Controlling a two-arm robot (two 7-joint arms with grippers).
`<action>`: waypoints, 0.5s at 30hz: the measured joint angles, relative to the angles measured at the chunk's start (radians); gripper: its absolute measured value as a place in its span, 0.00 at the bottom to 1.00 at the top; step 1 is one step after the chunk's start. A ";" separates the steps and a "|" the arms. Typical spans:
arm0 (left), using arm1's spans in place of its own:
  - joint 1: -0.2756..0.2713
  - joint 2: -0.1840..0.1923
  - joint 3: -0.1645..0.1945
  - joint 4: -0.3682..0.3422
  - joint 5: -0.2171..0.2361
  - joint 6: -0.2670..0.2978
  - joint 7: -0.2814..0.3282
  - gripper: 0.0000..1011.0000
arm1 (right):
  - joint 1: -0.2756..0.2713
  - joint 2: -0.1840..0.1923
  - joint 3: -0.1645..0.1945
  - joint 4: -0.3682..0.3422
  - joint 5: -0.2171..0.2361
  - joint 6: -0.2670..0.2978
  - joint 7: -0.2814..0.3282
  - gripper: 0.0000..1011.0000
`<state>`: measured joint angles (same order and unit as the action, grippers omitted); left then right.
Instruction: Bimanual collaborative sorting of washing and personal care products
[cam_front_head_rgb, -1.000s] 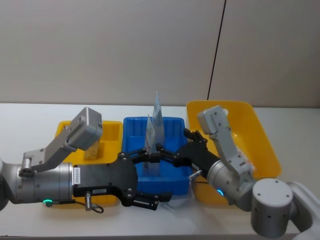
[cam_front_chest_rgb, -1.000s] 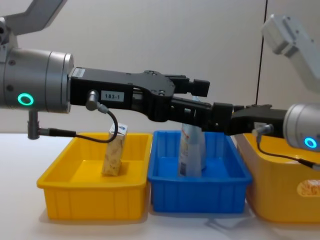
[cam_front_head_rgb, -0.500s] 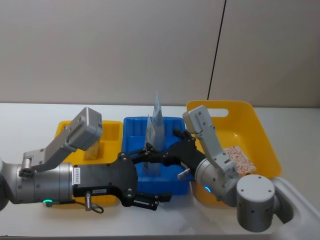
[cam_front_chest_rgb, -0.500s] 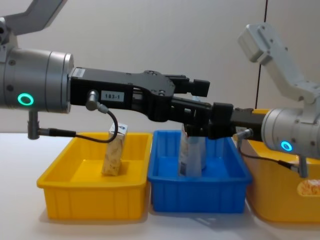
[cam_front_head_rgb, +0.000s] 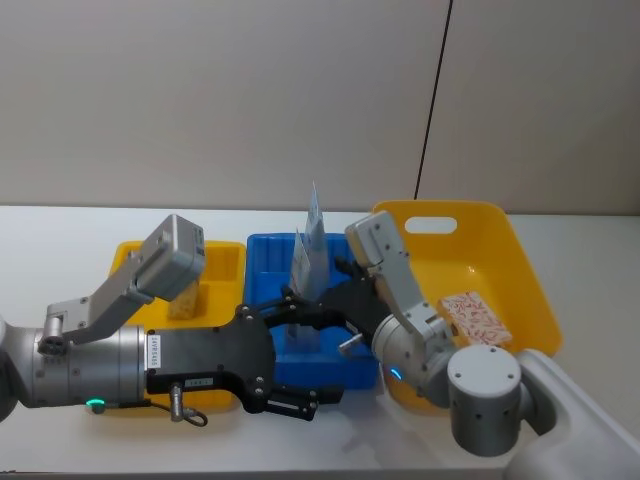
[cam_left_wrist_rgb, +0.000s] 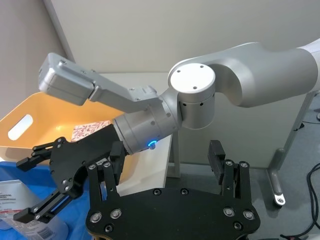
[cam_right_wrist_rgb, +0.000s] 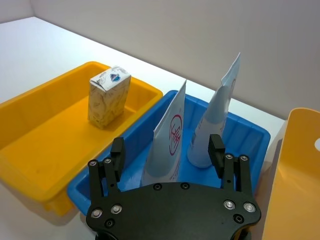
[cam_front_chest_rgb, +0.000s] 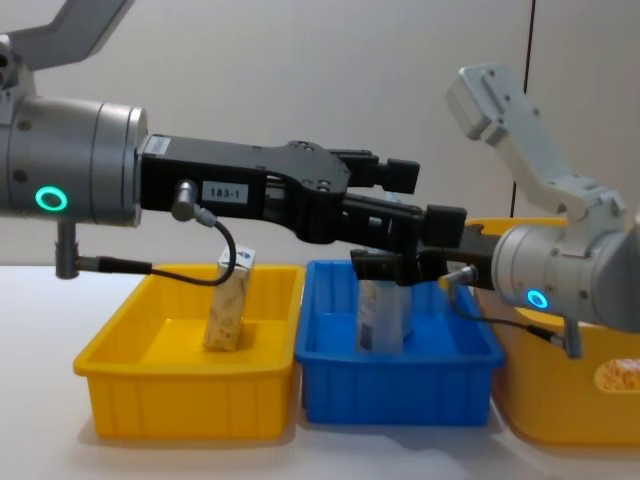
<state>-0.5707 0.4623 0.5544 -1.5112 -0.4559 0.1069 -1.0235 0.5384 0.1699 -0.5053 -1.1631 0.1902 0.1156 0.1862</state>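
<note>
White worktop (cam_front_head_rgb: 60, 230) carrying three bins in a row. Left: small yellow bin (cam_front_head_rgb: 225, 262), holding one white-and-tan carton (cam_right_wrist_rgb: 107, 96) with a blue logo on its top, upright near the bin's far end. Left gripper (cam_front_head_rgb: 300, 312): black, on a grey arm reaching across from the left over the front of the yellow bin to the near part of the blue bin; jaws spread wide, holding nothing, as the left wrist view shows both finger sets apart with a bare gap between. Centre: blue bin (cam_front_head_rgb: 345, 245), touching the yellow bin's side, holding two tall pale-blue squeeze tubes standing cap-down, crimped ends up; nearer tube (cam_right_wrist_rgb: 167, 142) with a red round mark, farther tube (cam_right_wrist_rgb: 215, 120) just beside it and taller in the head view. Right gripper (cam_front_chest_rgb: 385, 268): black, on a grey arm coming in from the right, low over the blue bin's right side beside the tubes; jaws wide, fingers apart and gripping nothing, not touching a tube so far as can be seen. Right: large yellow bin with a handle slot (cam_front_head_rgb: 525, 260), holding one flat white pack with red floral print (cam_front_head_rgb: 477, 317) lying on its floor.
</note>
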 joint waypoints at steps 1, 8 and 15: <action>0.000 0.000 0.000 0.000 0.000 0.000 0.000 0.99 | 0.002 -0.003 -0.001 0.005 -0.002 -0.001 -0.001 0.99; 0.000 0.000 0.000 0.000 0.000 0.000 0.000 0.99 | 0.021 -0.025 -0.004 0.045 -0.018 -0.014 -0.010 0.95; 0.000 0.000 0.000 0.000 0.000 0.000 0.000 0.99 | 0.032 -0.040 -0.006 0.070 -0.030 -0.022 -0.017 0.81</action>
<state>-0.5707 0.4623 0.5544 -1.5112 -0.4558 0.1068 -1.0235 0.5706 0.1299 -0.5110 -1.0936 0.1605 0.0938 0.1688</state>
